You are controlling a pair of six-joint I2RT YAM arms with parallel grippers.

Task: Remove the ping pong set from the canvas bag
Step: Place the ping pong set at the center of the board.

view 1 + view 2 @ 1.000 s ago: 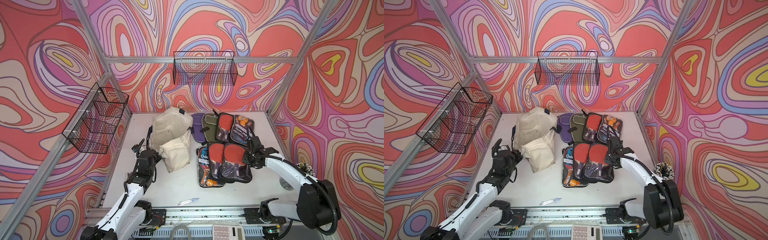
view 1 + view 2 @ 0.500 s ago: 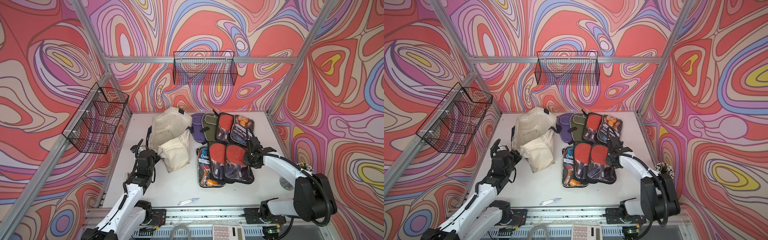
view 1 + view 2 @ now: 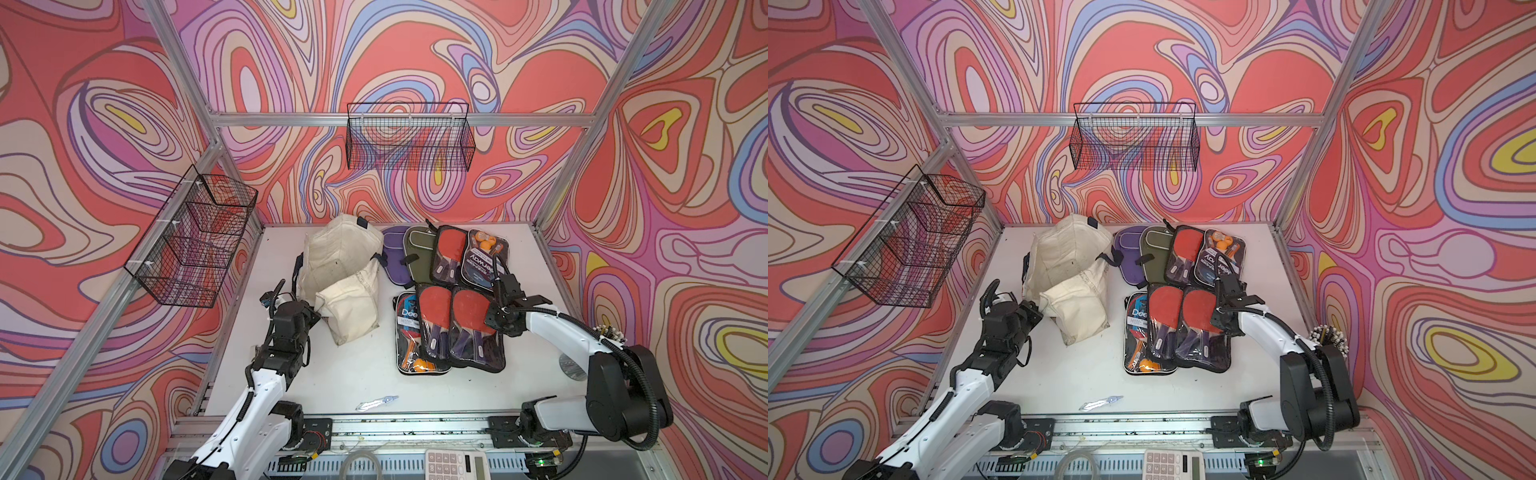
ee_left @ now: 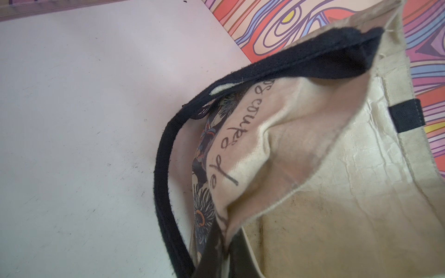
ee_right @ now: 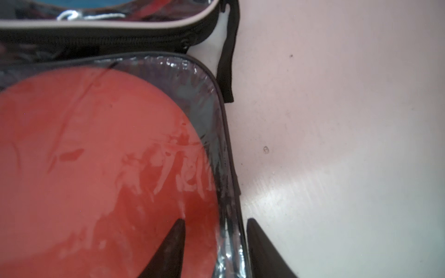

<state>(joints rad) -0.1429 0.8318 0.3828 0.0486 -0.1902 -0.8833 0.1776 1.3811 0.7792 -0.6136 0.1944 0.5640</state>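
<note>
The bag [image 3: 340, 266] lies slumped on its side at the left rear of the surface [image 3: 332, 374], its mouth turned toward the left arm. The left tool [image 3: 309, 307] is clenched at the near corner of the bag's rim. In the left wrist view cream cloth seems to be pinched between the dark fingers, though that corner of the view is too dim to be sure how much is caught. The same view looks into the bag: a navy strap [image 4: 166, 168] loops along the edge, and a dark flowered print with handwritten lettering shows on the folded side.

The set [image 3: 457, 328], two red paddles in a clear zip case, lies flat on the surface to the right of the bag and apart from it. Its left edge meets another red-paddle pack, which overlaps a blue-labelled pack [image 3: 405, 316]. The right tool [image 5: 215, 220] sits at the set's right edge with its fingers apart and gripping nothing. One tip is over the red paddle, the other over the bare surface, and the case's seam runs between them.

Behind the set lie another paddle pack [image 3: 469, 257], a green cover [image 3: 419, 253] and a purple cover [image 3: 395, 249].
</note>
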